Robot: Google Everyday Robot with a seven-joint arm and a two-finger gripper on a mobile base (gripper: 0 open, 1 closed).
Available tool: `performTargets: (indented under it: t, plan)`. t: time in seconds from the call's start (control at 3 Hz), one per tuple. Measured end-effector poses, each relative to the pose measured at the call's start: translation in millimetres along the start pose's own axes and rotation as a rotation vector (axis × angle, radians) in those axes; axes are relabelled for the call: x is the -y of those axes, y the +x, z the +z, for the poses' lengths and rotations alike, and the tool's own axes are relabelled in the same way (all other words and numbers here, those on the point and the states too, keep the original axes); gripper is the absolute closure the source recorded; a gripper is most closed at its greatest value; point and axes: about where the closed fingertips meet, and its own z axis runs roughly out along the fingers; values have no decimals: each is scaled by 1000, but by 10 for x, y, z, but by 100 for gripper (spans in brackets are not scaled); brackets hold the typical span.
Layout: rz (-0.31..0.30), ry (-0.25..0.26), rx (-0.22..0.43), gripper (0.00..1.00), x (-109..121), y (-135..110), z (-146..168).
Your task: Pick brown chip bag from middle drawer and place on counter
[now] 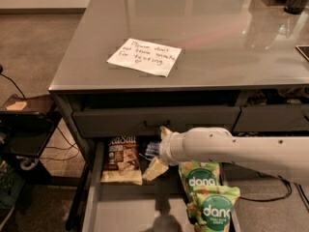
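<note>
Approach step: the pincer [157, 166] hangs in the middle drawer [125, 211], just beside the brown chip bag [121, 159] lying flat there; its jaws are apart. Next: move over the bag, grip, lift to the desk [207, 47]

pincer [158, 153] over middle drawer [124, 210], jaws apart, just right of brown chip bag [121, 159]

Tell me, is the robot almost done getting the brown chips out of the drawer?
Not yet, it's near the start. Done: the middle drawer is open. Happening now: the gripper hovers in the drawer, just right of the brown chip bag, which lies flat on the drawer floor. Left to do: grab the bag, lift it out and set it on the counter, where the paper note lies.
</note>
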Motion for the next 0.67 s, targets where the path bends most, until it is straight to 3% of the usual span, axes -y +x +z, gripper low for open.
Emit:
performTargets:
  t: [0.33, 0.67]
  plan:
    - [0, 0, 0, 0, -1, 1, 1]
    - [-18, -2, 3, 0, -140, 139, 249]
